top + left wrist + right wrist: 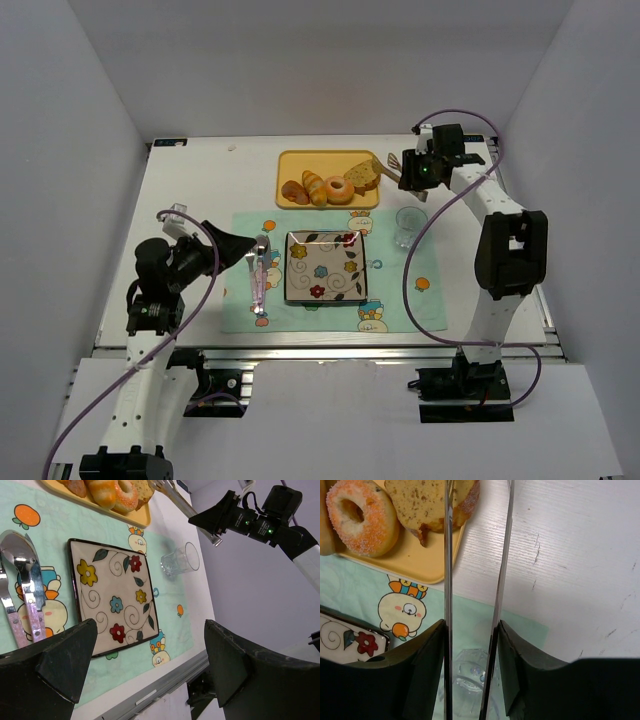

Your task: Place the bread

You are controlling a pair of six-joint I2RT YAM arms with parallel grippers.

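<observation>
Looking across the counter, the bread lies at the right end of the yellow tray, just beside the sugared doughnut. The right fingers are clamped on a pair of metal tongs. Its two blades stand apart, one crossing over the slice; whether it touches the bread I can't quite tell. The left fingers are spread wide with nothing between them, above the placemat beside the flowered plate.
</observation>
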